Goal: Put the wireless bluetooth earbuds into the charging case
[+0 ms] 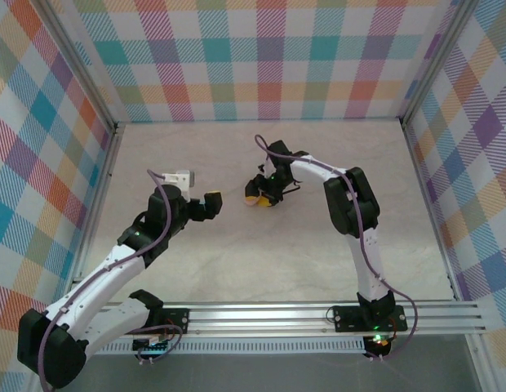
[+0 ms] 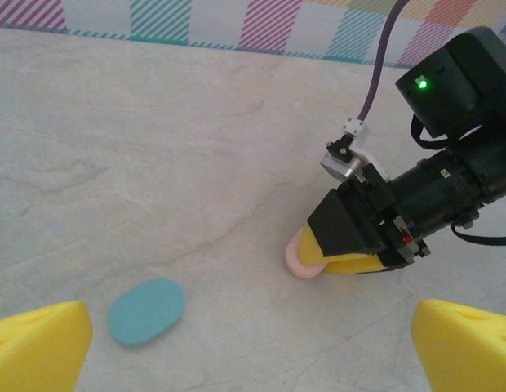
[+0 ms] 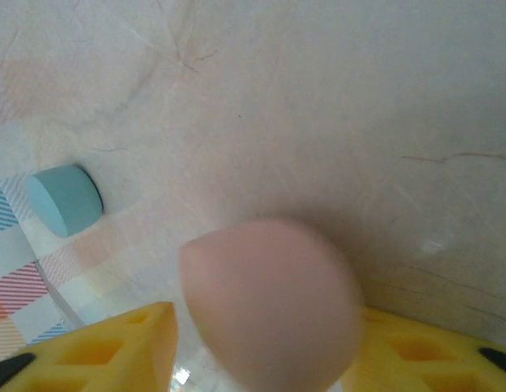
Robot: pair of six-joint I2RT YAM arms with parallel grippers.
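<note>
Top view, right pincer (image 1: 259, 197): down on the table (image 1: 383, 180), closed round the pink case (image 1: 254, 204).
Top view, left pincer (image 1: 214, 202): just left of the pink case, apart from it, holding nothing that I can see.
Left wrist view, left pincer (image 2: 249, 336): spread wide and empty, with one yellow tip in each lower corner.
Left wrist view, pink case (image 2: 297, 256): flat on the table, its far end between the fingers of my right pincer (image 2: 322, 249).
Left wrist view, blue case (image 2: 146, 310): near the pink case, on its free side, lying flat and untouched with its lid down.
Right wrist view, right pincer (image 3: 269, 347): narrowed onto the pink case (image 3: 269, 302), a yellow finger (image 3: 122, 349) at each flank.
Right wrist view, blue case (image 3: 64, 200): well beyond the pink case.
Buds: too small for me to pick out.
Handling, my guess: the case is a light, stiff, smooth plastic shell, so it is likely to slip or skid.
Hold, my guess: grip across the short sides, low on the base, so the lid stays free.
</note>
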